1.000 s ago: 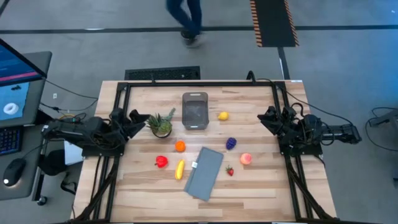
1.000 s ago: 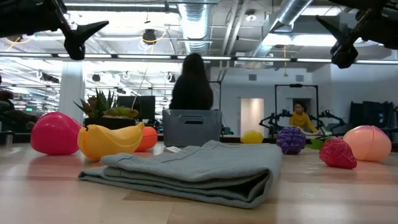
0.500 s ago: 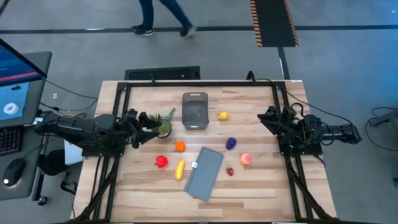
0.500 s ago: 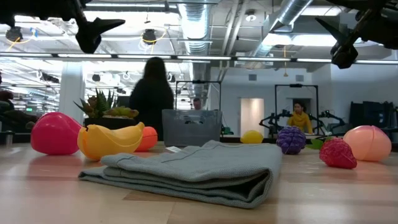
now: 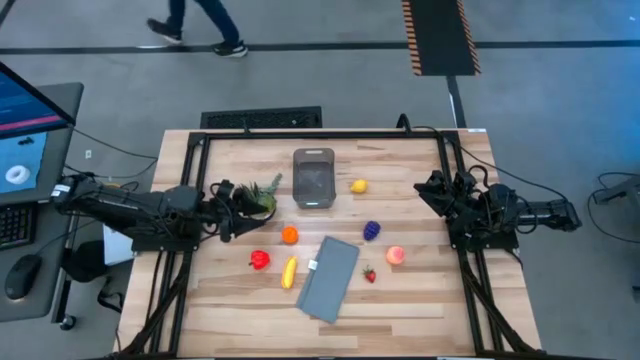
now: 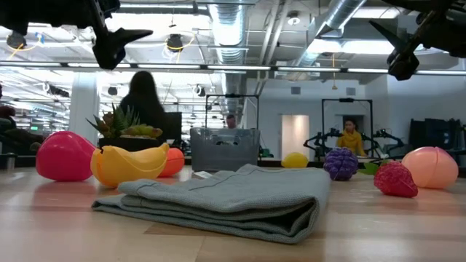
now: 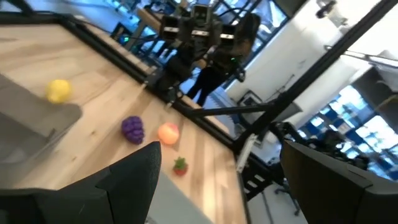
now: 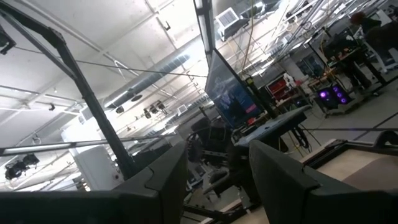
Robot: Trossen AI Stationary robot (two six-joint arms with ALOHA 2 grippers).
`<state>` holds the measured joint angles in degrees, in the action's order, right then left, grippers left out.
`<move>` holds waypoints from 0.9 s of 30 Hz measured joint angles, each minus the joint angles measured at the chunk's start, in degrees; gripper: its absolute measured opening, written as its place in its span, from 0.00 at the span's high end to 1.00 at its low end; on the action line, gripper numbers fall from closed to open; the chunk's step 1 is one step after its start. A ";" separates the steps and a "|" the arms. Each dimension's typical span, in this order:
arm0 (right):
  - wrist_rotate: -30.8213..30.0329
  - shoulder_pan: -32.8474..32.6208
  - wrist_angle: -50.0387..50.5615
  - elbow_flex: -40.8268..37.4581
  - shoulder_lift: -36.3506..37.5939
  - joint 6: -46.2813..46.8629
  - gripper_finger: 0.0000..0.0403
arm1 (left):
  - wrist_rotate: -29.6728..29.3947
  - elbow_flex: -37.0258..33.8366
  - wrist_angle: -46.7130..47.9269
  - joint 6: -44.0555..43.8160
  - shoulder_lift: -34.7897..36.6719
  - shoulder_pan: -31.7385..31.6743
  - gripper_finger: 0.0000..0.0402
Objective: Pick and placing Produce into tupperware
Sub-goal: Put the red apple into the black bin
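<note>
Left hand [image 5: 238, 203] reaching in from the left edge of the pale wooden slatted worktop [image 5: 420, 300], fingers spread wide and holding nothing, hanging above the surface right by the spiky-leaved toy pineapple [image 5: 262, 197]. Seen in the low view raised well clear of the wood, one dark fingertip [image 6: 135, 34] pointing inward. Right hand [image 5: 432, 192] parked at the right edge, off to the side of the fruit, fingers apart and empty.

Small clear-grey rectangular plastic tub with rounded corners [image 5: 313, 178] standing near the middle of the far edge, nothing visible inside from above. Small yellow toy lemon [image 5: 358, 186] just beside the tub on the right-edge side. Purple toy grape bunch [image 5: 372, 230] nearer the centre, with the pink toy peach [image 5: 395, 255] and tiny red toy strawberry [image 5: 369, 274] toward the near-right part. Round orange toy fruit [image 5: 289, 235] close to the centre, near the pineapple. Red toy fruit [image 5: 259, 260] and yellow toy banana [image 5: 289, 272] side by side toward the near-left part, apart from each other. All of the fruit lying on bare wood, outside the tub.

Folded grey-blue cloth [image 5: 328, 278], tilted, stretching from the centre toward the near edge, between banana and strawberry.

Person [image 5: 196, 22] walking across the grey floor beyond the far edge.
</note>
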<state>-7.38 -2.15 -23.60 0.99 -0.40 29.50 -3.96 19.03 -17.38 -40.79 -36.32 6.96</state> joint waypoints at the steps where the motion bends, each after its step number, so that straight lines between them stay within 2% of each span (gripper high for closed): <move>1: 0.00 0.00 0.01 0.00 0.00 0.02 0.51 | 0.29 0.00 -0.48 -1.37 -0.02 0.00 0.21; 4: 0.00 0.00 0.01 0.00 0.00 0.02 0.51 | 0.36 0.00 -0.07 -4.20 -0.06 -0.02 0.21; 14: 0.00 0.00 0.01 0.00 0.00 0.04 0.51 | 3.29 0.00 0.04 -4.60 -0.06 0.35 0.21; 27: 0.00 0.00 0.01 0.00 0.00 0.04 0.51 | 1.77 0.00 -0.02 -7.68 -0.07 0.84 0.21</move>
<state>-7.38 -2.15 -23.59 0.99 -0.40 29.54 -2.19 19.03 -17.41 -48.47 -36.39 7.80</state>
